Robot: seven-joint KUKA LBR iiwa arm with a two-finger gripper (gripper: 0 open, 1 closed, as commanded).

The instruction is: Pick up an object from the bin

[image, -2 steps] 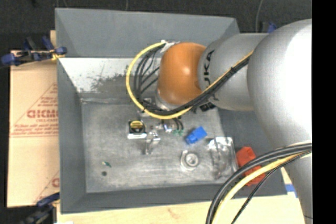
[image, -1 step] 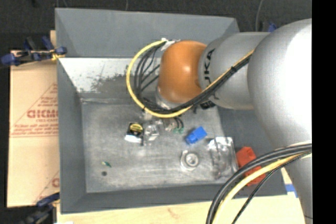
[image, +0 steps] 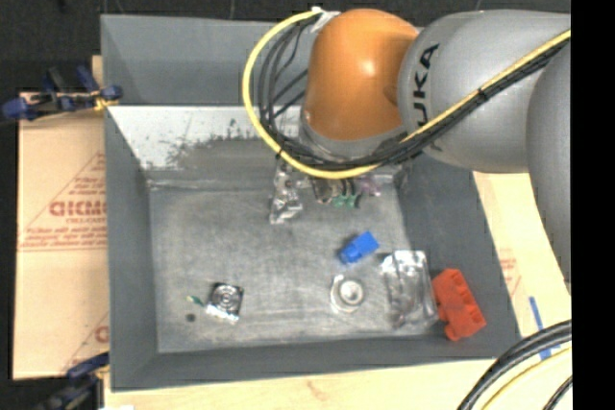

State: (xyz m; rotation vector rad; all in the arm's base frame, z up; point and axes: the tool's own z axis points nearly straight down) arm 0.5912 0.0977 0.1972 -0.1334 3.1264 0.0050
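Note:
My gripper (image: 284, 199) hangs under the orange wrist cover, near the back middle of the bin, above a cluster of small parts. A small blue block (image: 357, 248) lies to its lower right, apart from it. Further toward the front sits a round silvery ring-shaped part (image: 347, 292). Beside that ring, on its right, lies a clear plastic piece (image: 405, 283).
A red studded block (image: 457, 303) rests against the bin's right wall at the front. A small square metallic piece (image: 224, 300) lies alone at the front left. The arm and its cables cover the back right of the bin.

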